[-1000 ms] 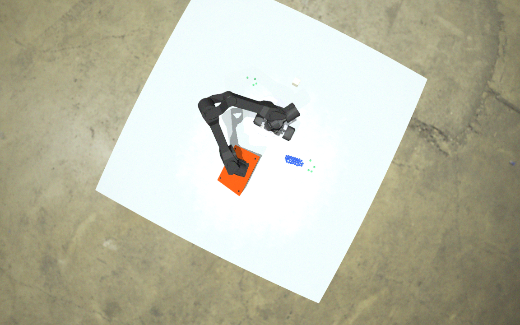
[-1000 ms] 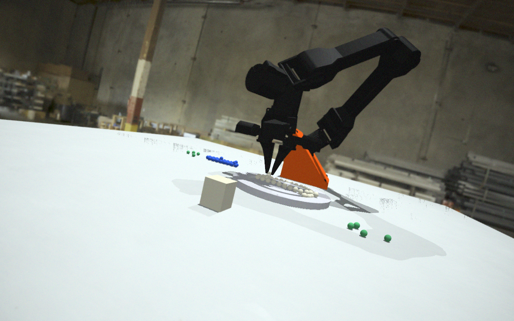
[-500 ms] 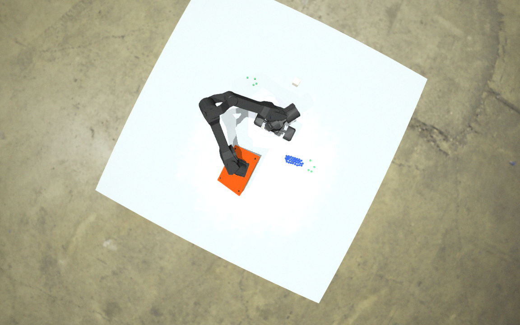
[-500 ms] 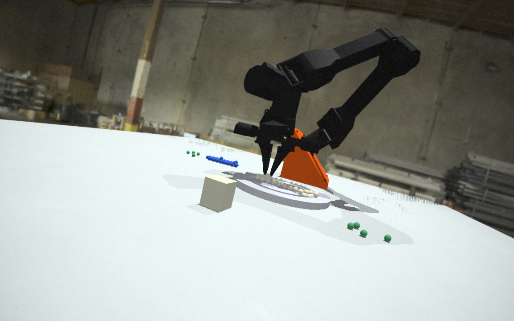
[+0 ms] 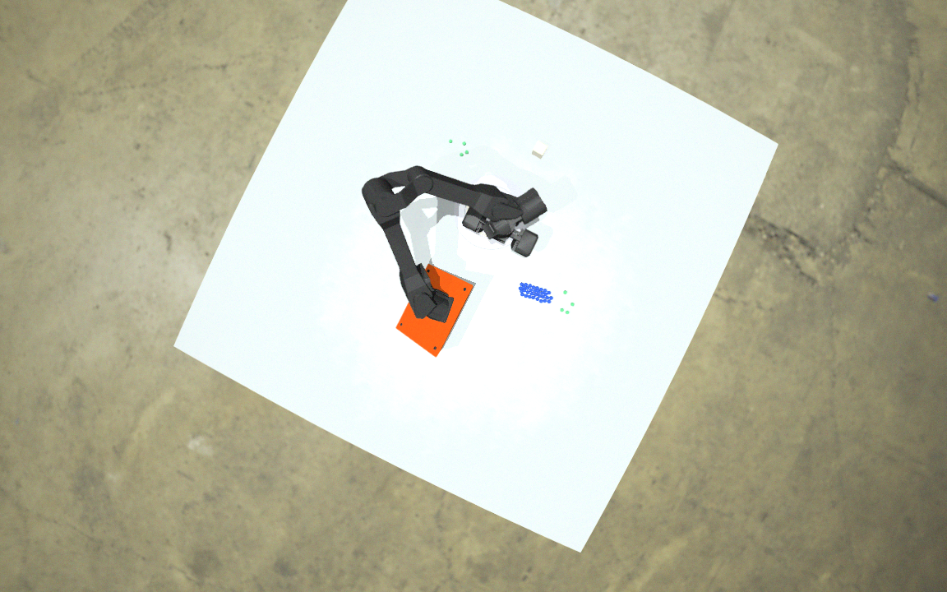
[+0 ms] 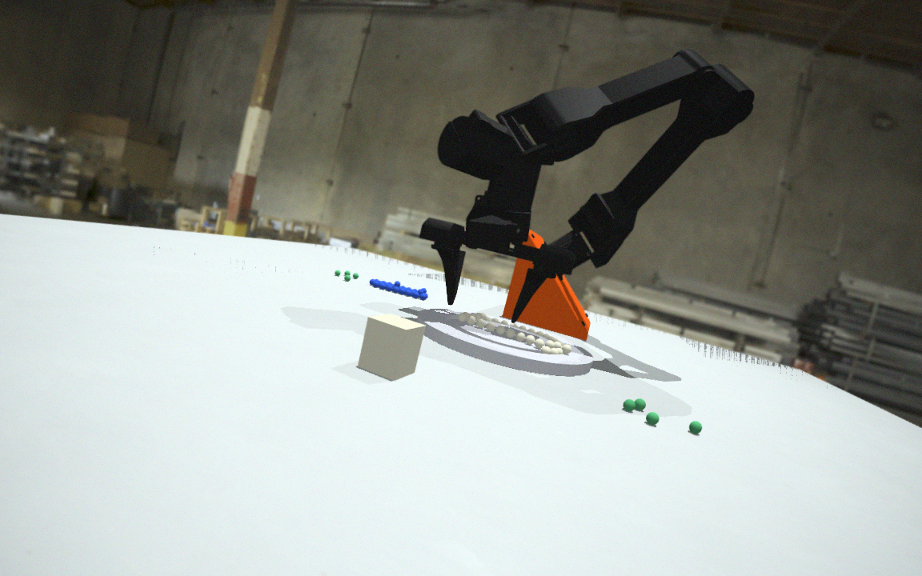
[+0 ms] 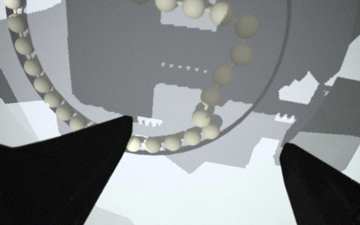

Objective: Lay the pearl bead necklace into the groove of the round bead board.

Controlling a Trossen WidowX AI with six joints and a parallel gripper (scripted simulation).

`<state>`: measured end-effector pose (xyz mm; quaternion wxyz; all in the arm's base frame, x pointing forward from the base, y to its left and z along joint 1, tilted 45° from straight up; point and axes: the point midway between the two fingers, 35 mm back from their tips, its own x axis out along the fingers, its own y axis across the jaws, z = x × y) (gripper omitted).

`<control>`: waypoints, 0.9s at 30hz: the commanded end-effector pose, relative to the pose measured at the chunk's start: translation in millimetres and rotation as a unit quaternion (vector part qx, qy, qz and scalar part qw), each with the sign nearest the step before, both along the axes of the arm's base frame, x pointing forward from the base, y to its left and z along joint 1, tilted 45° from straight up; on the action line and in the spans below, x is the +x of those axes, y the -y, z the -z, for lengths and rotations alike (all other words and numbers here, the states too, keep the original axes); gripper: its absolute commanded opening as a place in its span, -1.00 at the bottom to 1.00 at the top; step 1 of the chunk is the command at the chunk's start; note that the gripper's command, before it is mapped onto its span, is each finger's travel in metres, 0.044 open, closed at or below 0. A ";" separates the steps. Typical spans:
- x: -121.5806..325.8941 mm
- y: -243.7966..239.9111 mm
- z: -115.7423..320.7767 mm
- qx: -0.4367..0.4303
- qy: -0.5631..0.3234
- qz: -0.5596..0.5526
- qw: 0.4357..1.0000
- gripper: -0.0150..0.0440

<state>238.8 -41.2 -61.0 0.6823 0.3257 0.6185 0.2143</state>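
Observation:
The pearl bead necklace [image 6: 500, 331] [image 7: 241, 54] lies on the round bead board [image 6: 557, 368] [image 7: 117, 56]. In the wrist view its beads follow the groove down the left and along the bottom. At the lower right the strand doubles back and runs up inside the groove, then left across the board. The groove's right side shows no beads. My gripper [image 5: 497, 231] [image 6: 483, 312] [image 7: 207, 137] is open and empty just above the board, its fingers wide apart. In the wrist view the left finger hides a short stretch of the bottom beads.
A cream cube [image 5: 538, 149] [image 6: 391, 347] stands beside the board. Blue beads [image 5: 536, 292] [image 6: 398, 289] lie in a tight patch near some green beads [image 5: 564, 292] [image 6: 346, 278]. Other green beads [image 5: 450, 141] [image 6: 651, 418] lie on the board's other side. The arm stands at an orange base [image 5: 418, 329] [image 6: 543, 315].

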 end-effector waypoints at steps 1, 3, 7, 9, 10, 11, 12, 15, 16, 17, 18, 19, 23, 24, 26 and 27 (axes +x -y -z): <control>-0.6 2.6 -2.2 -0.002 0.000 0.000 1.000 1.00; -0.6 2.6 -2.2 -0.002 0.000 0.000 1.000 1.00; -0.6 2.6 -2.2 -0.002 0.000 0.000 1.000 1.00; -0.6 2.6 -2.2 -0.002 0.000 0.000 1.000 1.00; -0.6 2.6 -2.2 -0.002 0.000 0.000 1.000 1.00; -0.6 2.6 -2.2 -0.002 0.000 0.000 1.000 1.00; -0.6 2.6 -2.2 -0.002 0.000 0.000 1.000 1.00; -0.6 2.6 -2.2 -0.002 0.000 0.000 1.000 1.00; -0.6 2.6 -2.2 -0.002 0.000 0.000 1.000 1.00; -0.6 2.6 -2.2 -0.002 0.000 0.000 1.000 1.00; -0.4 3.3 -3.0 -0.002 0.002 -0.002 1.000 0.91; 0.4 5.3 -5.4 -0.004 0.009 -0.008 1.000 0.82; 4.8 20.6 -24.9 -0.014 0.057 -0.057 0.997 0.47; 5.2 22.4 -27.5 -0.015 0.063 -0.064 0.996 0.38; 5.3 23.0 -28.4 -0.016 0.066 -0.066 0.996 0.20; 5.3 23.0 -28.4 -0.016 0.066 -0.066 0.996 0.11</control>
